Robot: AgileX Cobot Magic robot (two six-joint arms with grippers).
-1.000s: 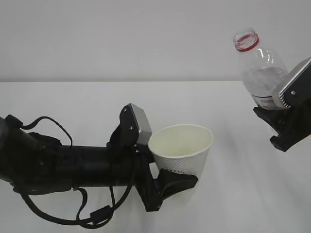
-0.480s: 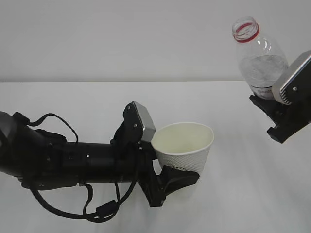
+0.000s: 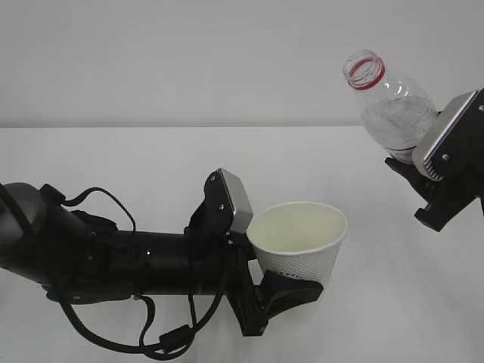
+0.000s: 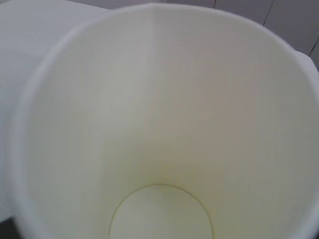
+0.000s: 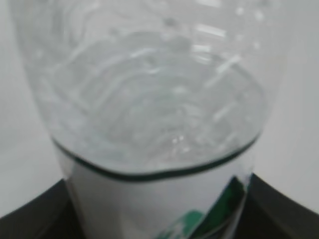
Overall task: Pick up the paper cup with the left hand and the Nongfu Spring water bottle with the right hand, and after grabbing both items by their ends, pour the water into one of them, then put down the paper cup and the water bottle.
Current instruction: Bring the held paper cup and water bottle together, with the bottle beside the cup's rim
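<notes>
Paper cup (image 3: 296,240) upright in left hand (image 3: 265,283) fingers; right hand (image 3: 423,185) clamps tilted bottle (image 3: 391,106).

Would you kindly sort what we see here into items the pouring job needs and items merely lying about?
Needed: paper cup in the left gripper; water bottle in the right gripper.
Lying about: nothing, only the bare white table.

A bare test bench (lab-like): plain white table (image 3: 151,159) against an unmarked white wall (image 3: 189,53).

A plain white table (image 3: 113,162) meets a bare pale grey wall (image 3: 189,53).
</notes>
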